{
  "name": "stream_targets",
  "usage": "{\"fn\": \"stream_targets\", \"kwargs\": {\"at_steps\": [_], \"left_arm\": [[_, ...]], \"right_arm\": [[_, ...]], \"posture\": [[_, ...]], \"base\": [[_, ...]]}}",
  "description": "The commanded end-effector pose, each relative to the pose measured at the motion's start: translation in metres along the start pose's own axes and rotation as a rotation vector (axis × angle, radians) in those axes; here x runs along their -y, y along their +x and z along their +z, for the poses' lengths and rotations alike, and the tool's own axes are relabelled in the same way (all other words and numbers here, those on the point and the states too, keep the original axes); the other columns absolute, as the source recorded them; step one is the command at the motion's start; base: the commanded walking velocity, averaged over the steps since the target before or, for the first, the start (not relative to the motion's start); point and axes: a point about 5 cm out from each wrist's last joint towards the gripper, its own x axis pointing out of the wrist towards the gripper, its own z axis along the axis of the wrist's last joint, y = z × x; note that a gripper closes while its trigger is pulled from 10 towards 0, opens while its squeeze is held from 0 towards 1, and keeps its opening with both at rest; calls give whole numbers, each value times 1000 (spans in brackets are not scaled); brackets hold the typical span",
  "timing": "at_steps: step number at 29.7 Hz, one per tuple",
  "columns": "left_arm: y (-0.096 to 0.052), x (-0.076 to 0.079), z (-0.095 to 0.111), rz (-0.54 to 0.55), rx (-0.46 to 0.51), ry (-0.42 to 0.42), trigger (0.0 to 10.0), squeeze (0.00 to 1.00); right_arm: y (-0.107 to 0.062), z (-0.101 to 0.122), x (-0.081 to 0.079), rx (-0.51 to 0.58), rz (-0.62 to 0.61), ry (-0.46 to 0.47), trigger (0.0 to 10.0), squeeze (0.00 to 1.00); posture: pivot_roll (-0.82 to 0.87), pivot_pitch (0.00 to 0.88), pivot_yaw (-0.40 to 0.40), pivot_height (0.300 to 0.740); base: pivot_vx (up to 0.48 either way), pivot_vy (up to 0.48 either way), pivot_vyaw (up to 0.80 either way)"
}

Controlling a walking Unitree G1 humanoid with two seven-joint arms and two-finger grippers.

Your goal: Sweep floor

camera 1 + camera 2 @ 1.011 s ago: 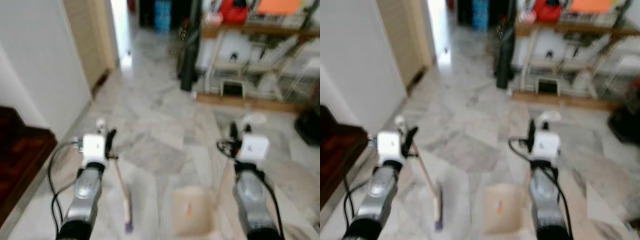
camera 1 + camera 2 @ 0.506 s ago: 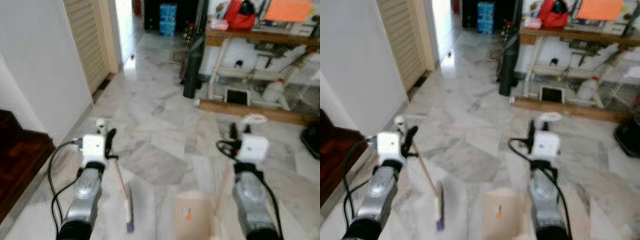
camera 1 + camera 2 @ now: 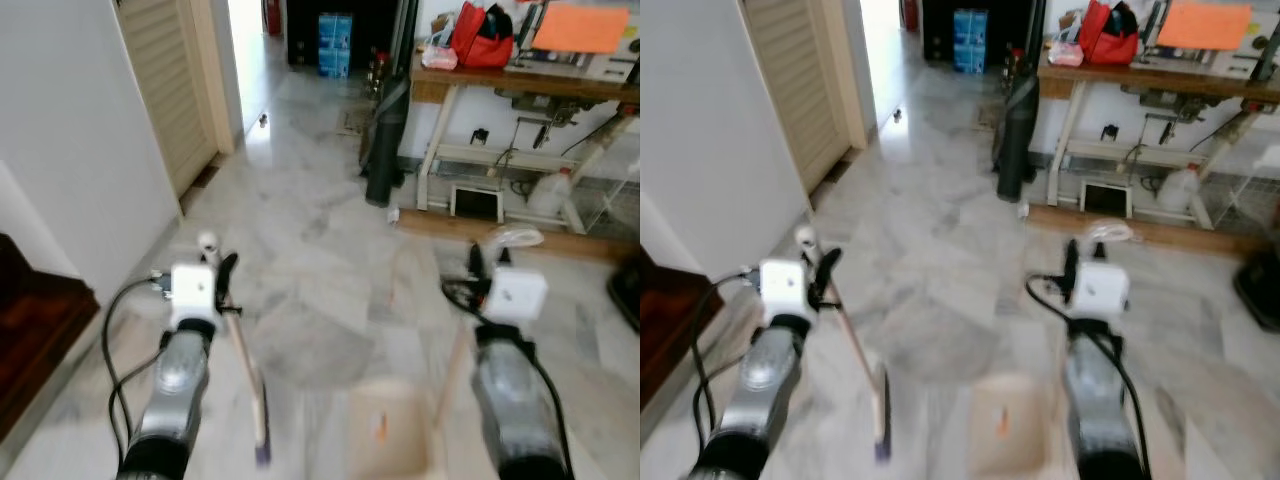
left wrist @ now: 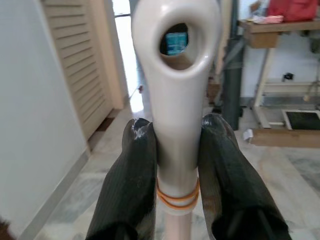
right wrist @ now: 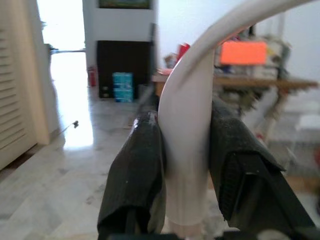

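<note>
The robot stands on a pale marbled floor (image 3: 330, 260) with both arms held out low in front of it. Its left claw (image 4: 175, 150) is closed tight on the cream plastic top of a broom handle (image 4: 175, 75), one black finger (image 4: 132, 185) pressed to each side just above a pair of orange rubber bands; the handle end has a hanging hole through it. From the head views the broom (image 3: 245, 370) slants down from that claw toward the floor, its head blurred near the robot's feet, just beside a beige dustpan (image 3: 385, 435) that sits on the floor between the two arms. The right claw (image 5: 185, 150) is likewise clamped on a curved white handle (image 5: 187, 130), which arches up past the fingers; in the head view a thin pole (image 3: 452, 365) runs down from that claw to the dustpan. To the robot's left is a white wall (image 3: 70, 130) with a louvred cream door (image 3: 165, 80) further along, and a dark wooden step (image 3: 30, 340) close by at floor level. Ahead on the right stands a wooden worktop (image 3: 500, 85) carrying a red bag (image 3: 480, 35) and an orange sheet (image 3: 580, 28), with a shelf, a white jug and clutter underneath. A dark upright object (image 3: 385, 140) leans near its left leg. At the far end of the passage is a stack of blue boxes (image 3: 335, 45).
</note>
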Motion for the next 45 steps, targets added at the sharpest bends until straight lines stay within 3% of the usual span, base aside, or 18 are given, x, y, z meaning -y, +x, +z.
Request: {"fn": "stream_targets", "kwargs": {"at_steps": [1, 11, 30, 45], "left_arm": [[6, 1, 10, -1, 55, 4, 10000, 0], [9, 1, 10, -20, 53, 8, 10000, 0], [12, 2, 14, -29, 76, 3, 10000, 0], [9, -4, 11, -3, 55, 4, 10000, 0]], "right_arm": [[4, 8, 7, 42, -28, 7, 10000, 0], [4, 9, 6, 50, -36, 4, 10000, 0], [3, 5, 8, 19, -50, 13, 10000, 0], [4, 3, 5, -3, -40, 13, 10000, 0]], "posture": [[-107, 0, 18, 740], [-134, 0, 48, 740], [-98, 0, 58, 740], [-74, 0, 47, 740]], "base": [[345, 0, 0], [341, 0, 0], [0, 0, 0], [0, 0, -788]]}}
